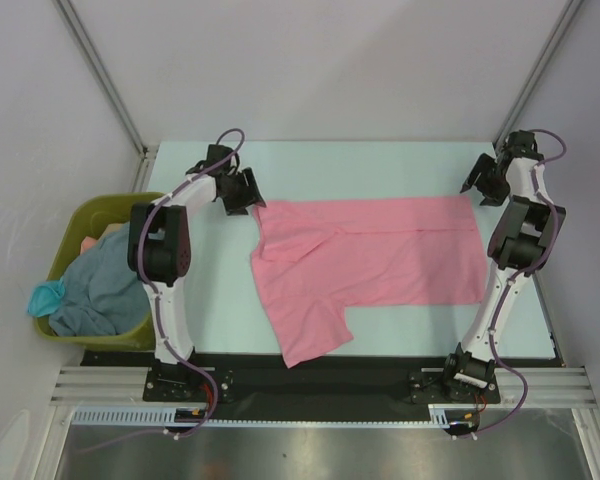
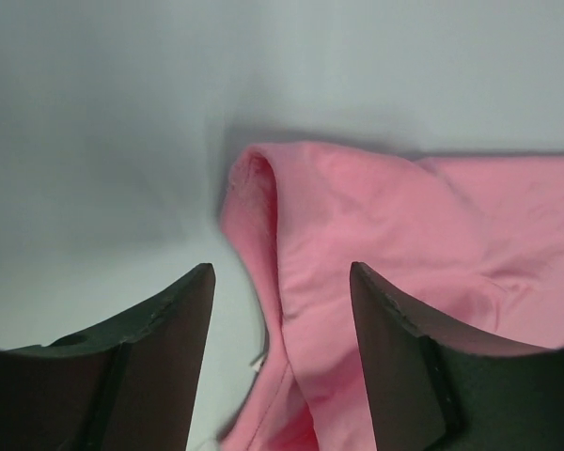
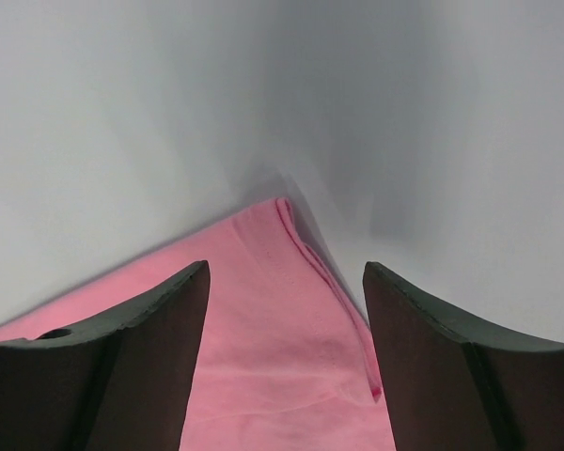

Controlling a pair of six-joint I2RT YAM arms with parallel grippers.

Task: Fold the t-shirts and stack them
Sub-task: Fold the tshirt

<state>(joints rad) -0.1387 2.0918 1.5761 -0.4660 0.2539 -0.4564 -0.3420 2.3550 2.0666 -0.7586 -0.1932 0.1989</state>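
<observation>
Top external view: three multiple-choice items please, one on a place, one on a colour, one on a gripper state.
1. Where does the olive-green bin stand?
A. left of the left arm
B. between the arms
C. right of the right arm

2. What colour is the t-shirt lying on the table?
A. teal
B. pink
C. white

3. How is the left gripper?
A. shut on the t-shirt
B. open, holding nothing
C. shut, empty

Answers:
1 A, the bin sits at the far left, beyond that arm.
2 B, plain pink cloth.
3 B, the left wrist view shows its jaws apart with nothing clamped.
</observation>
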